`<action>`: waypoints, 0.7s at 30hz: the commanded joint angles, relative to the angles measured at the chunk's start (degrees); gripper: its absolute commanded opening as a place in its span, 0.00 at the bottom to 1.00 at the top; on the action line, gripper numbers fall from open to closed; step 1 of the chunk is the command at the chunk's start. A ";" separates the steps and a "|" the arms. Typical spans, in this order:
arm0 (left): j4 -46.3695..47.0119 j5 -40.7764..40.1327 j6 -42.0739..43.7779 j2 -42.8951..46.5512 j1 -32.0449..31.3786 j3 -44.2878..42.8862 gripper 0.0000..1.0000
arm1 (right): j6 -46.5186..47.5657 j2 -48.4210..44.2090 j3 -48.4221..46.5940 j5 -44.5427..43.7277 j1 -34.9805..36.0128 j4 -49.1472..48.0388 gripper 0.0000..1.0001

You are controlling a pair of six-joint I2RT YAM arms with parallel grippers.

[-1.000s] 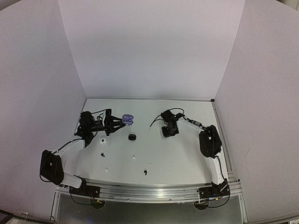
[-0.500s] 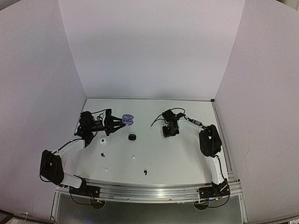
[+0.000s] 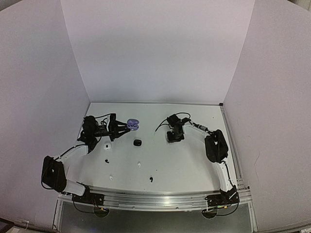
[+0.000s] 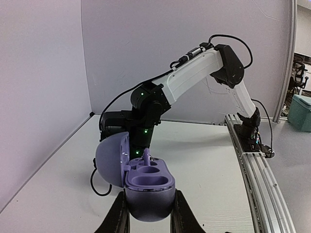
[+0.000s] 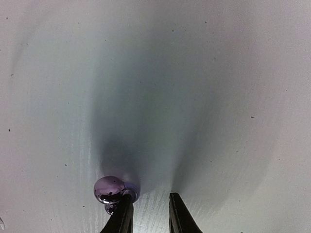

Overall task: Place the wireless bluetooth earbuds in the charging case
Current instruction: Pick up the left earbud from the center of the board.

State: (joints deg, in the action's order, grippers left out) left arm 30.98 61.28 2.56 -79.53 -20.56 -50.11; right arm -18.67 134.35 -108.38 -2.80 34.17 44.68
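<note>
one matte white table (image 3: 194, 165) carries two jointed black-and-white arms, the left arm (image 3: 73, 153) and the right arm (image 4: 204, 68). the left gripper (image 4: 148, 204) has its jaws clamped on the sides of one glossy lilac egg-shaped plastic charging case (image 4: 148, 187). the case's domed lid stands hinged open, and two smooth rounded wells face up. something small and lilac stands in the far well, too unclear to name.

one small black pebble-shaped case (image 3: 137, 142) lies between the two pairs of jaws, nearer the left pair.

the right gripper (image 5: 149, 196) points down at the table, jaws a narrow gap apart with nothing between them. one shiny silvery-lilac bean-shaped earbud (image 5: 111, 189) lies on the table against the outside of one fingertip.

three pale specks (image 3: 108, 145) and two dark specks (image 3: 106, 161) lie nearer the arm bases than either pair of jaws, too small to tell their shapes.
</note>
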 commanded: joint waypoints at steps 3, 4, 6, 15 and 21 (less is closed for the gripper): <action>0.46 -0.22 0.97 1.84 0.30 0.32 0.00 | -4.23 1.63 -3.69 1.81 0.24 0.05 0.21; 0.42 -0.25 1.01 1.89 0.31 0.39 0.00 | -5.42 1.53 -3.69 2.08 0.08 0.05 0.21; 0.40 -0.26 1.10 1.92 0.37 0.48 0.00 | -7.65 1.56 -3.68 3.49 -0.14 0.05 0.21; 0.21 -0.29 1.97 2.00 0.27 0.58 0.00 | -11.20 2.99 -3.92 4.14 -0.16 -0.04 0.21; 0.21 -0.85 2.71 1.83 0.31 0.59 0.00 | -12.11 6.30 -7.44 -0.38 1.75 2.70 0.18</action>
State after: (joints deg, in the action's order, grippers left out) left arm 30.45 61.25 3.89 -79.46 -20.56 -49.57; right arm -29.06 136.94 -112.12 0.52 34.21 44.71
